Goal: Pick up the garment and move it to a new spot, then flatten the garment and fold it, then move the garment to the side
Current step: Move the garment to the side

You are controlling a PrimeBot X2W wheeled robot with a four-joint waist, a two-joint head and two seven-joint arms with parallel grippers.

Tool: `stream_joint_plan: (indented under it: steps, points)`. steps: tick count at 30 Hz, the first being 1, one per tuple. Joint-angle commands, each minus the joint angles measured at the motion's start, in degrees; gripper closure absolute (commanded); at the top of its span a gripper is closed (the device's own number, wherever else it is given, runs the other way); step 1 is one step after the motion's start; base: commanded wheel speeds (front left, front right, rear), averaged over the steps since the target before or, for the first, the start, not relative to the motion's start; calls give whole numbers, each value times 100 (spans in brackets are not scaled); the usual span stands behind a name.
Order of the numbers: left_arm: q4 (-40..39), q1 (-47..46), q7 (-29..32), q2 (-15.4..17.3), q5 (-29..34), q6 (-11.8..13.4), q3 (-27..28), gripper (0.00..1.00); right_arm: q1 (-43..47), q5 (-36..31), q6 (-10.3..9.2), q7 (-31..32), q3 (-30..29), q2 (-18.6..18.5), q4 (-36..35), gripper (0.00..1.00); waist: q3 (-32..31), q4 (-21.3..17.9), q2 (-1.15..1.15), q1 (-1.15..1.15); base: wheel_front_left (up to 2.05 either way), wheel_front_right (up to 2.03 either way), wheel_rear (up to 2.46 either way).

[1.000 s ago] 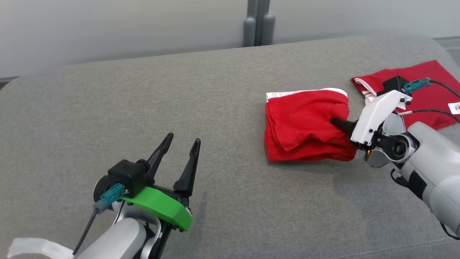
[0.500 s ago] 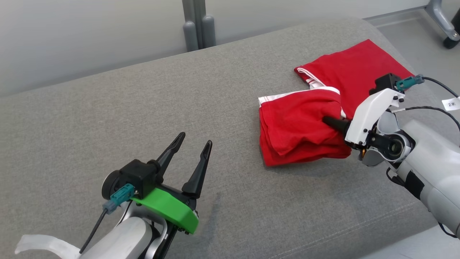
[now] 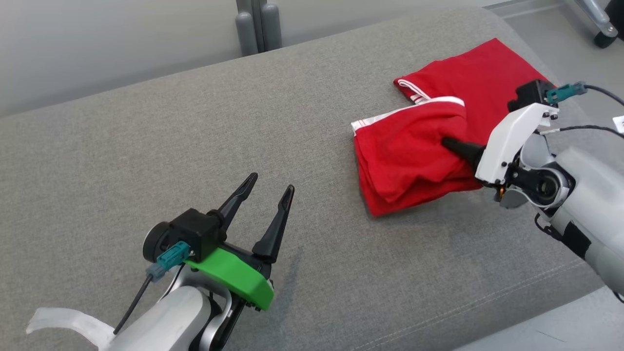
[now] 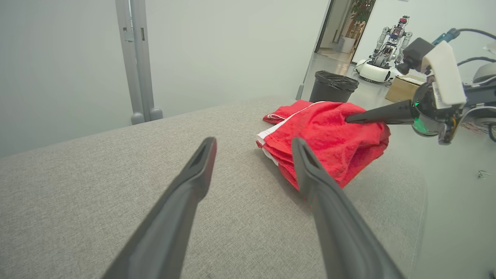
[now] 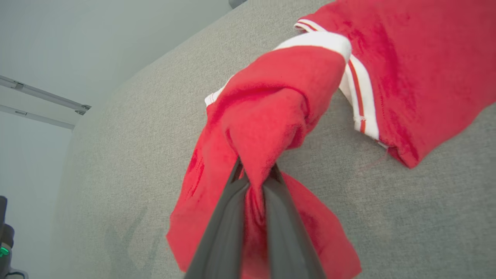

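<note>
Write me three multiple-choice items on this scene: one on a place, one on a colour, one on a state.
1. Where does the flat red garment lie?
A) at the cushion's left end
B) past the gripped garment, toward the grey cushion's right end
C) on the floor

2. What colour is the gripped garment's band?
A) blue
B) white
C) yellow

3. How does the right gripper stand?
A) wide open above the cloth
B) shut and empty
C) shut on a bunch of the gripped garment

Key:
1 B, the head view shows it beyond the gripped one, by the cushion's right edge.
2 B, a white strip runs along its far edge.
3 C, the right wrist view shows red cloth pinched in its jaws.
</note>
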Motion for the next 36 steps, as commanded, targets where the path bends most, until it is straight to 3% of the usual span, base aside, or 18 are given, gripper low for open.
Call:
stream_joint_plan:
  steps: [1, 15, 23, 36]
  points:
    - [4, -102, 18, 10, 26, -4, 5, 0, -129, -51, 2, -34, -4, -40, -53, 100, 105, 85, 0, 0, 0, 0, 0]
    - [-23, -423, 100, 91, 147, 11, 26, 0, -885, -693, 2, -206, 377, -911, -618, 100, 806, 522, 0, 0, 0, 0, 0]
    - [-113, -584, 177, 180, 242, 62, 35, 0, -1138, -1200, 1, -817, 957, -1533, -1200, 100, 1177, 628, 0, 0, 0, 0, 0]
    - [-367, -765, 406, 411, 340, 188, 34, 0, -1490, -1406, 1, -2043, 1558, -2322, -1172, 100, 1641, 557, 0, 0, 0, 0, 0]
